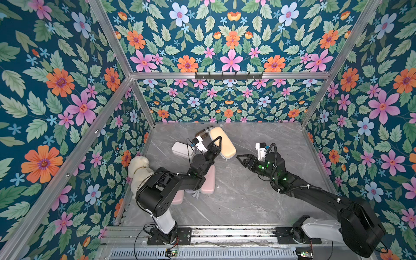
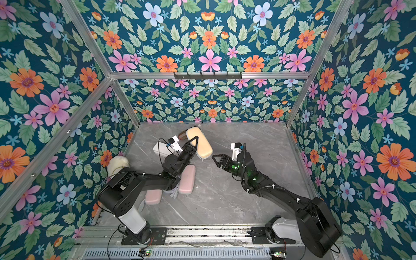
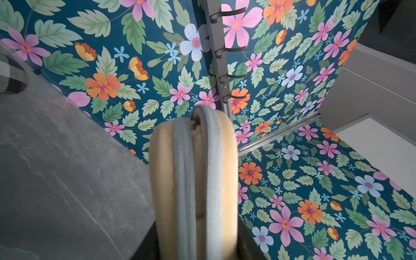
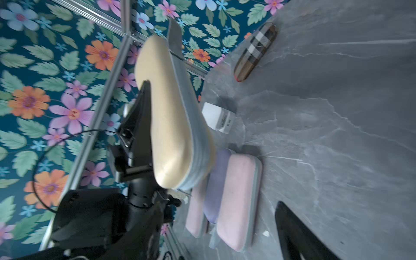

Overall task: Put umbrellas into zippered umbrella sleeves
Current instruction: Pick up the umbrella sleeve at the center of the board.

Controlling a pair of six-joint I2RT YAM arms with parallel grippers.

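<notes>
My left gripper (image 1: 217, 141) is shut on a tan-yellow zippered umbrella sleeve (image 1: 225, 141), holding it off the table at the back middle. The left wrist view looks along the sleeve's grey zipper edge (image 3: 195, 180), whose halves stand slightly apart. My right gripper (image 1: 239, 158) hangs open just right of the sleeve's near end, touching nothing; in its wrist view both fingers show. Two pink sleeves (image 4: 238, 202) (image 4: 195, 211) and a lavender one (image 4: 216, 180) lie shut side by side under my left arm. No umbrellas show.
A white box (image 1: 182, 149) sits left of the held sleeve. A tan plaid roll (image 1: 204, 132) lies near the back wall. A white plush toy (image 1: 139, 171) rests against the left wall. Floral walls enclose the grey marble table (image 1: 258, 202).
</notes>
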